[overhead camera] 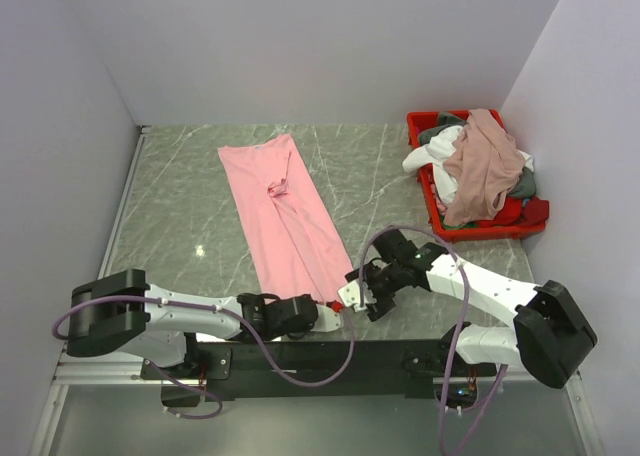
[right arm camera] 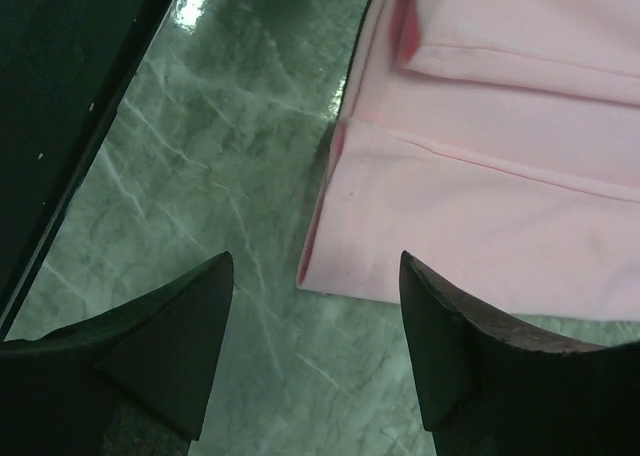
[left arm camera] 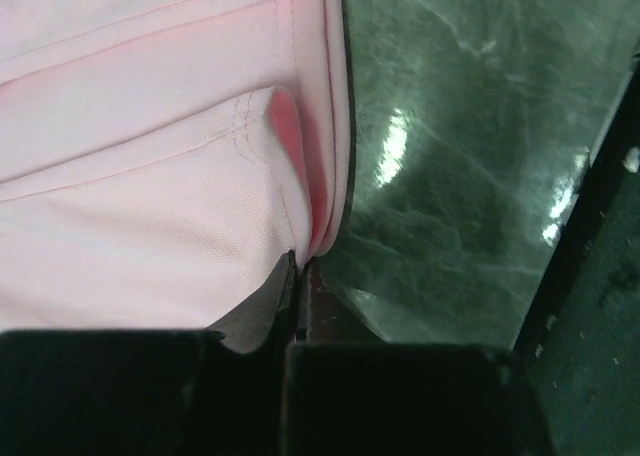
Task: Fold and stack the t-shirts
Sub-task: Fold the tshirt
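Got a marble table [overhead camera: 180,206], pink shirt [overhead camera: 285,216] laid long down the middle. Far right, red bin [overhead camera: 415,126] stuffed with more shirts [overhead camera: 480,166]. Clamped on the pink shirt's near corner with left tool [left arm camera: 297,276]; wide open beside that hem with right tool [right arm camera: 315,266], gripping nothing.

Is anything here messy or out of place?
Two things. The bin is overstuffed: a dusty rose shirt spills over its rim, atop a jumble of other shirts. The pink shirt, folded into a long strip, lies slanted on the table, with a small bunched pucker near its middle.
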`<state>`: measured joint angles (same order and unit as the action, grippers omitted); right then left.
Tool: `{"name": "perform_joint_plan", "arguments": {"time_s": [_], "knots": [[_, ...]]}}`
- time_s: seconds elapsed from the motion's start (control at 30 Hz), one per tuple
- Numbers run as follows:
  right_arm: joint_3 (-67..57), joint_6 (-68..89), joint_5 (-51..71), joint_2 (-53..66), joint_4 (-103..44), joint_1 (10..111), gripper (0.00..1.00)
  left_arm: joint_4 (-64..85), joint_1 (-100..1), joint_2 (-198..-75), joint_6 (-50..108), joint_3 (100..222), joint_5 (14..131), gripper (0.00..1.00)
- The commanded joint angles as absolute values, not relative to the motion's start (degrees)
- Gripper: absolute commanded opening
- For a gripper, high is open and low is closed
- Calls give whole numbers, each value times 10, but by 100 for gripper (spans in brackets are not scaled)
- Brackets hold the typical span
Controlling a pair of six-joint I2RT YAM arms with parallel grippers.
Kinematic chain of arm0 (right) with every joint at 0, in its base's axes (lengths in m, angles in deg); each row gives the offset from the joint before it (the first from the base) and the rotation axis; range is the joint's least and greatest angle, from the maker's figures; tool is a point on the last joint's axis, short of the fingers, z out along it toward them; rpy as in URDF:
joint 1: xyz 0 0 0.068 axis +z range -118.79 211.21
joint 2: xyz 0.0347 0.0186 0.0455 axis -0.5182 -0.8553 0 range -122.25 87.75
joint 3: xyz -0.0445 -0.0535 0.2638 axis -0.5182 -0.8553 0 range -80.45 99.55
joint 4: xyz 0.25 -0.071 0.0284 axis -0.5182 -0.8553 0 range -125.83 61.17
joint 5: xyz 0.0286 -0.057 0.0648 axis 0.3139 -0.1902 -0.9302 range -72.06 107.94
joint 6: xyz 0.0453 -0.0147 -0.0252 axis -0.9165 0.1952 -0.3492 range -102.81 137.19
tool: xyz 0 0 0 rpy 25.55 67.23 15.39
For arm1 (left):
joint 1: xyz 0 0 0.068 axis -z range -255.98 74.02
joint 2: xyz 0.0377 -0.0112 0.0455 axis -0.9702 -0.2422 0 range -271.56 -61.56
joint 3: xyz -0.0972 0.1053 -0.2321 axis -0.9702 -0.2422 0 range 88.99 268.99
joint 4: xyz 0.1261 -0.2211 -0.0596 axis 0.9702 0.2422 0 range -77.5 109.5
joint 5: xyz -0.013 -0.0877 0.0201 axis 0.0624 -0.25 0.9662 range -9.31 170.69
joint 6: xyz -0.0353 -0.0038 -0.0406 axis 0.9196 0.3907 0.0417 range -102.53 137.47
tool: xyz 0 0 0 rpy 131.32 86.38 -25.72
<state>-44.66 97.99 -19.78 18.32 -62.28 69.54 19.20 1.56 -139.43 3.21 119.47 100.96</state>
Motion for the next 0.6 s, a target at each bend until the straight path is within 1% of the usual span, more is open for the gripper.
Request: {"name": "perform_joint_plan", "arguments": {"time_s": [0.0, 0.2, 0.3, 0.33, 0.4, 0.57], "knots": [[-451, 952, -142, 165, -551, 734, 73, 204, 13, -1359, 28, 1175, 966, 1], [-455, 915, -67, 131, -498, 778, 67, 200, 13, -1322, 23, 1166, 951, 1], [-456, 910, -47, 116, -491, 789, 61, 192, 13, -1314, 23, 1162, 947, 1], [-457, 908, -38, 113, -490, 799, 57, 188, 13, -1313, 23, 1161, 947, 1], [-459, 906, -32, 113, -493, 806, 56, 187, 12, -1311, 24, 1160, 944, 0], [-452, 901, -46, 131, -515, 810, 56, 186, 12, -1308, 24, 1159, 945, 0]]}}
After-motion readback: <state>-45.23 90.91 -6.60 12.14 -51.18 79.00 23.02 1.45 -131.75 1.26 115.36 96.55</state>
